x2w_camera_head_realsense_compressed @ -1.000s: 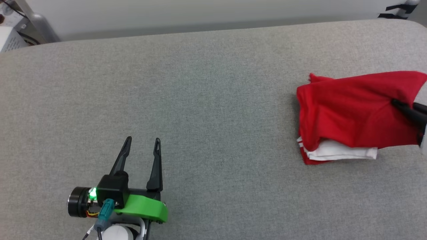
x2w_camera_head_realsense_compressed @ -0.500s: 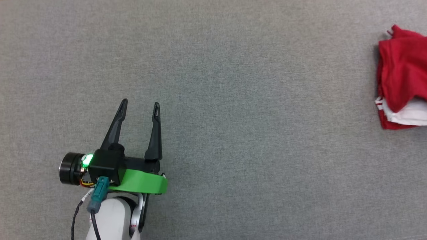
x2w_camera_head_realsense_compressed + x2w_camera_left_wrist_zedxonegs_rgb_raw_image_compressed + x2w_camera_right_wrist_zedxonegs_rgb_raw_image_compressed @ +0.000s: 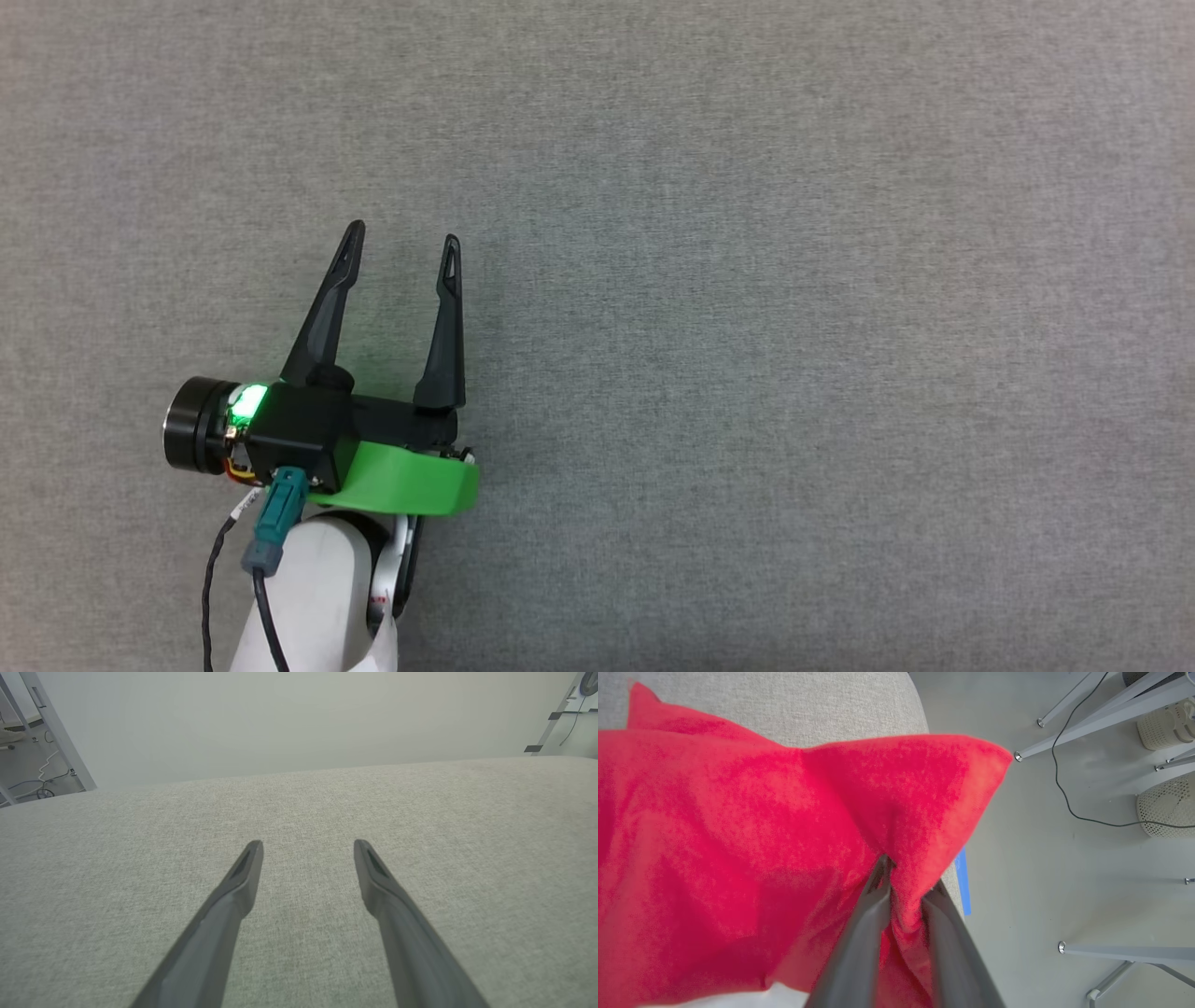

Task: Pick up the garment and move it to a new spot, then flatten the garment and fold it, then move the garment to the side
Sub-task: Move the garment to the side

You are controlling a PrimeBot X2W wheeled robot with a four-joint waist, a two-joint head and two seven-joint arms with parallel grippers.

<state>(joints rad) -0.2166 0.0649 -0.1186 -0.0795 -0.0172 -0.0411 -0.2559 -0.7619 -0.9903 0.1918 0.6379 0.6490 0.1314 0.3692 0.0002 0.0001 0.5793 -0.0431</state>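
The garment (image 3: 738, 812) is a red cloth bunched on the grey table, close to its rounded end, with a strip of white fabric (image 3: 784, 996) at the bottom of the right wrist view. My right gripper (image 3: 901, 872) is opening around a raised fold of the red cloth, and the fabric hides its right fingertip. A corner of the cloth (image 3: 994, 756) sticks out past the table's end. My left gripper (image 3: 403, 235) hovers open over bare grey table at the lower left of the head view. In the left wrist view my left gripper (image 3: 308, 844) has nothing between its fingers.
The grey fabric table (image 3: 747, 280) spreads wide around the left arm. Beyond the table's rounded end (image 3: 920, 718) lies floor with metal legs (image 3: 1111, 952), a black cable (image 3: 1069, 807), pale mesh baskets (image 3: 1164, 807) and a blue tape strip (image 3: 964, 882). A pale wall (image 3: 299, 718) stands behind the table's far edge.
The head camera has swung down and to the left, so the garment has slid out of its right edge. The left gripper stays open.
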